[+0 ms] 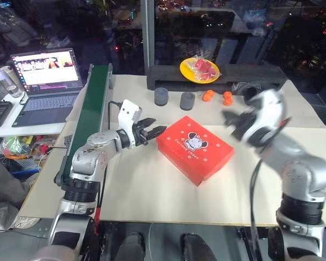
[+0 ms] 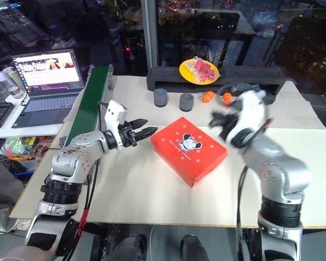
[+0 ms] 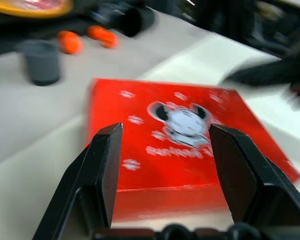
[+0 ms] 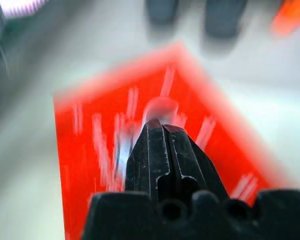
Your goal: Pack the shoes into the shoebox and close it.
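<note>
lid of the red-orange cardboard shoebox [image 1: 194, 148] lies flat. my left gripper [image 1: 154, 130] stands parted and empty beside it, my right gripper [image 4: 162, 131] pinched together holding nothing. i worry a stray nudge could push the box askew.

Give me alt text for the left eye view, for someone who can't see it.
A closed red-orange cardboard shoebox with a white cartoon mouse logo lies on a cream table between two robot arms. The left gripper is open beside the box's left end; the right gripper is shut, raised at its right. A yellow plate sits behind.
</note>
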